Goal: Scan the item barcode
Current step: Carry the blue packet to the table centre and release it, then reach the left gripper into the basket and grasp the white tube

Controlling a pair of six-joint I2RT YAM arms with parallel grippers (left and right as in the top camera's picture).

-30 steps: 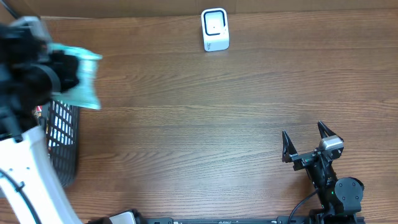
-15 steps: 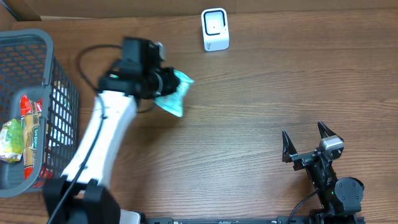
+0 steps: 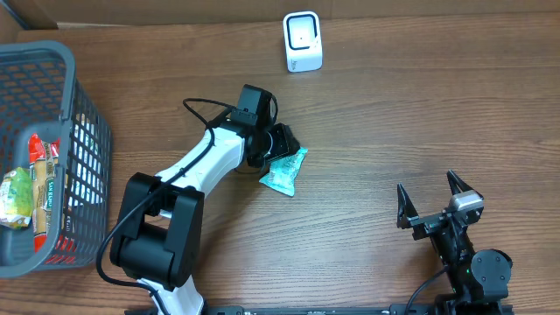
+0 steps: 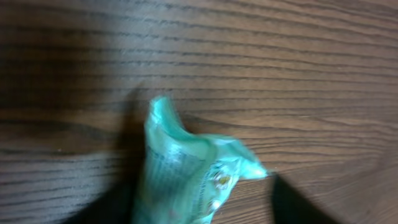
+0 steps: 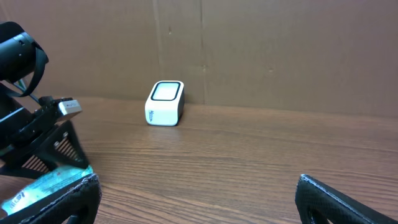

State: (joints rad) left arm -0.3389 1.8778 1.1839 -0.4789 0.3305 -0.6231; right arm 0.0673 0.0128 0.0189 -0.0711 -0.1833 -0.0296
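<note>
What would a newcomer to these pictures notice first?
The white left arm reaches across the middle of the wooden table, with the left gripper over a teal packet that lies on the wood. At the far edge stands a small white scanner, and a grey basket holding groceries fills the left side. The right gripper stands open near the front right.

Print on teal packet (image 4: pixel 186 180) illegible

Mint-green packet (image 3: pixel 284 171) with small dark print; white scanner (image 3: pixel 303 41); grey mesh basket (image 3: pixel 52 61); red wrapper (image 3: pixel 40 185); brown wood-grain table (image 3: pixel 394 114).
</note>
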